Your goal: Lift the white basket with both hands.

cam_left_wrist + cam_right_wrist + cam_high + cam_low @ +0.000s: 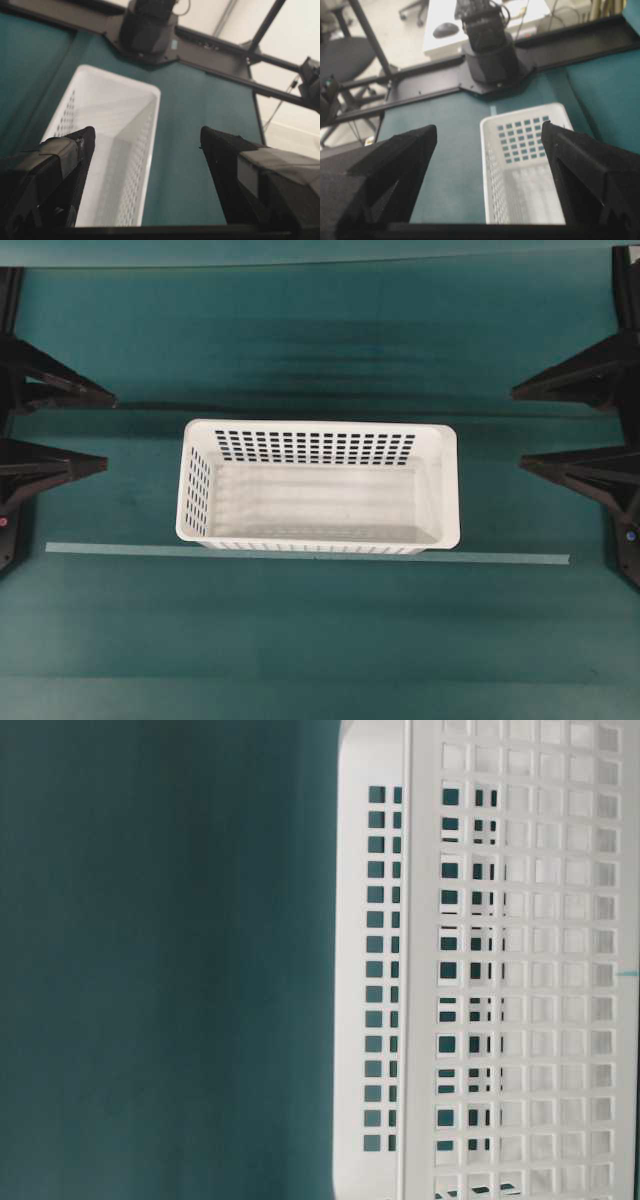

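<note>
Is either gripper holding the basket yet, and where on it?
Neither: left gripper and right gripper are open, clear of the white basket.

Bare green table point(120, 500) on both short ends of the white basket point(318, 486), its interior unobstructed.

A robotics lab. A teal-covered table point(300, 640) fills the overhead frame, fenced by a black metal frame point(240, 50); black arm bases point(490, 55) sit at its edges. Upper left of the right wrist frame shows an office chair point(345, 60) and a white desk point(470, 20).
</note>
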{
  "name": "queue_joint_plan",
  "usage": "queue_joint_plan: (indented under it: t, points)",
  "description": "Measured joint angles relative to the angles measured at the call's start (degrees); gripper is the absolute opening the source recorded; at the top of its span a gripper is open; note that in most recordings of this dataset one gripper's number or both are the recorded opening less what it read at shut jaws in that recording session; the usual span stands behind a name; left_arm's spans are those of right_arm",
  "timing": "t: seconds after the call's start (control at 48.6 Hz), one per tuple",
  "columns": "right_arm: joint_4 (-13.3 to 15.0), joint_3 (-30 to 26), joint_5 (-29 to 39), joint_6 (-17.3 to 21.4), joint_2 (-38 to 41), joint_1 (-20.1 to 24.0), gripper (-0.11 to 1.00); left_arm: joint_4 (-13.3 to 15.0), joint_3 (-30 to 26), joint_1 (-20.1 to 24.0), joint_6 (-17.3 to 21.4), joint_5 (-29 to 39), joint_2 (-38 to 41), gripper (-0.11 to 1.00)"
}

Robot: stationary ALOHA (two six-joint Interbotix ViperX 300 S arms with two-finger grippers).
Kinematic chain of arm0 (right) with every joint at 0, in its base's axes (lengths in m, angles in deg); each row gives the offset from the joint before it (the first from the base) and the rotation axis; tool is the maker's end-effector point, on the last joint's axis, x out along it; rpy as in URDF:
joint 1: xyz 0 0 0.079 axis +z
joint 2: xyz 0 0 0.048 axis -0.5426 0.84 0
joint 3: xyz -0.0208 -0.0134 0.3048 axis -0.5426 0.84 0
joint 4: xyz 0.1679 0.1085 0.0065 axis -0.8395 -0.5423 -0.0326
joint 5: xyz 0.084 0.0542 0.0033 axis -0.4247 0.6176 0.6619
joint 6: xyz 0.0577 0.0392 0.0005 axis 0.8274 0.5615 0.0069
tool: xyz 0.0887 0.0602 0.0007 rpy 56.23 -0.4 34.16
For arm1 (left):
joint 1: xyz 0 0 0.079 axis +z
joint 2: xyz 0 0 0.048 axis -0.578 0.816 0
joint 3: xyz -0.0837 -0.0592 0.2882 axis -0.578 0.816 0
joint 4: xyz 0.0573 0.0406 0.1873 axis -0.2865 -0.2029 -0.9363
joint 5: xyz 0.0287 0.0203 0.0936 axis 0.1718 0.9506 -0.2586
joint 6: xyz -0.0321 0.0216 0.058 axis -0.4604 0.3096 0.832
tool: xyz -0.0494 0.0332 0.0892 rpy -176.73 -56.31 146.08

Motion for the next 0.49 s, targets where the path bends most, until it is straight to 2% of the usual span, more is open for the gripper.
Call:
queue_joint_plan:
  t: [0.494]
  points:
    - [0.0,0.4,0.1,-0.4,-1.1,0.2,0.90,0.0,0.3,-1.2,0.2,0.0,-1.1,0.91]
